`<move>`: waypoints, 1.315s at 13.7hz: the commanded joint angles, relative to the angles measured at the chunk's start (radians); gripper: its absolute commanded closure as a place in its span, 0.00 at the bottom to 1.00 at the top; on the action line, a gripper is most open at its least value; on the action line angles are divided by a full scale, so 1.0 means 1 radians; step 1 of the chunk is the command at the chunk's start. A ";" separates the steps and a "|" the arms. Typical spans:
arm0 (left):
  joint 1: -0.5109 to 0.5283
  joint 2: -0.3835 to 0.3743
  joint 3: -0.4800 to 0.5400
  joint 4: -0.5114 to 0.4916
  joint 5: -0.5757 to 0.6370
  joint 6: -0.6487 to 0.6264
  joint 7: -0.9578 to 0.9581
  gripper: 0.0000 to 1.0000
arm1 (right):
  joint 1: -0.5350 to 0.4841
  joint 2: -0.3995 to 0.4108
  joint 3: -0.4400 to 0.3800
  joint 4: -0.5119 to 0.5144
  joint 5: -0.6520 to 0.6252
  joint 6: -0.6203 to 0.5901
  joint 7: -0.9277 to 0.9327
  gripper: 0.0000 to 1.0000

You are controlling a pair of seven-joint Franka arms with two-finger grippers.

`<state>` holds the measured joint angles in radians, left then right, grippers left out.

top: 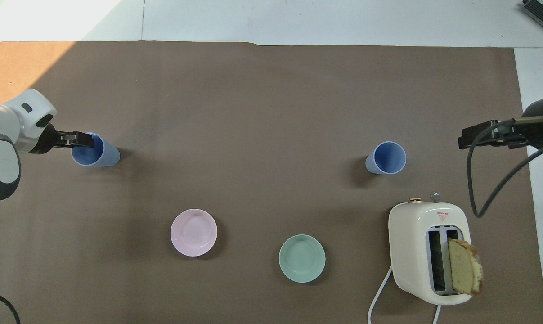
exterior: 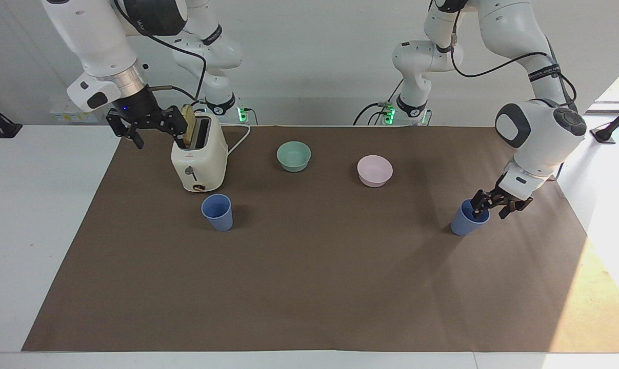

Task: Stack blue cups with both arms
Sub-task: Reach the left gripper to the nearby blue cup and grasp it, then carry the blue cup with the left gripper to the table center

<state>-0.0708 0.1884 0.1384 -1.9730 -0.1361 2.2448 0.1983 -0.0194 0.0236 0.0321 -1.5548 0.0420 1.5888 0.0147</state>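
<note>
Facing view: our left gripper point(exterior: 490, 206) straddles a blue cup's point(exterior: 463, 223) rim, fingers apart, seemingly ready to clamp; our right gripper point(exterior: 153, 128), also spread, waits beside the toaster point(exterior: 199, 161).

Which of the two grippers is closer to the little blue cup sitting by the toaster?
The right gripper, which hangs beside the toaster, above the table's right-arm end. The left gripper is at the other blue cup, at the left arm's end, far from this blue cup.
</note>
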 commanded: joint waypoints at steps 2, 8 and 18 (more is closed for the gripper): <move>0.013 -0.001 -0.010 -0.041 -0.016 0.047 0.044 0.39 | -0.010 -0.017 0.005 -0.019 0.012 0.016 0.013 0.00; 0.013 -0.001 -0.008 -0.037 -0.016 0.029 0.046 1.00 | -0.010 -0.019 0.003 -0.019 0.012 0.016 0.013 0.00; -0.159 -0.021 -0.022 0.043 -0.005 0.010 -0.140 1.00 | -0.010 -0.019 0.003 -0.019 0.012 0.016 0.014 0.00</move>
<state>-0.1580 0.1726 0.1035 -1.9366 -0.1397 2.2608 0.1250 -0.0195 0.0236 0.0319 -1.5548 0.0420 1.5888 0.0147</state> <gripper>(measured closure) 0.956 0.000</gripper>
